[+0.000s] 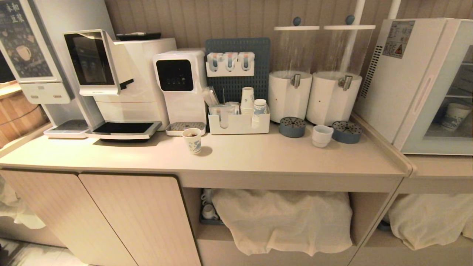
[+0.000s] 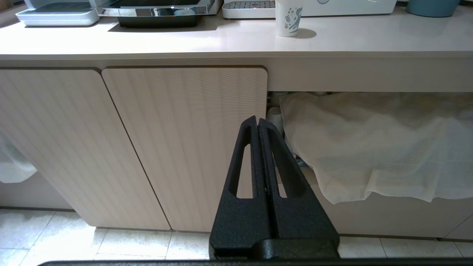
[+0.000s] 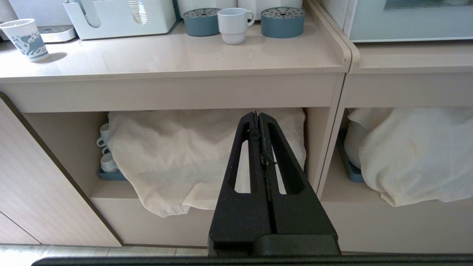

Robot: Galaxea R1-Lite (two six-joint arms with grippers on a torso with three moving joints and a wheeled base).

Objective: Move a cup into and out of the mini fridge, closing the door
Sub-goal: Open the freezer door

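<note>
Nothing started, I judge. Cup (image 1: 322,135) sits on the surface (image 1: 258,155) between two blue drip trays; mini fridge (image 1: 402,74) door (image 1: 439,92) shut. My left hand (image 2: 257,122) and right hand (image 3: 257,116) are shut, empty, low before the cabinet.

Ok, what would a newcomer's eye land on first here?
Probably the cup, standing alone on the counter between the two blue drip trays, in front of the drink dispensers. Next the mini fridge at the far right, its door shut with a printed cup visible behind the glass. Both grippers, left and right, hang shut below counter level, facing the cabinets.
</note>
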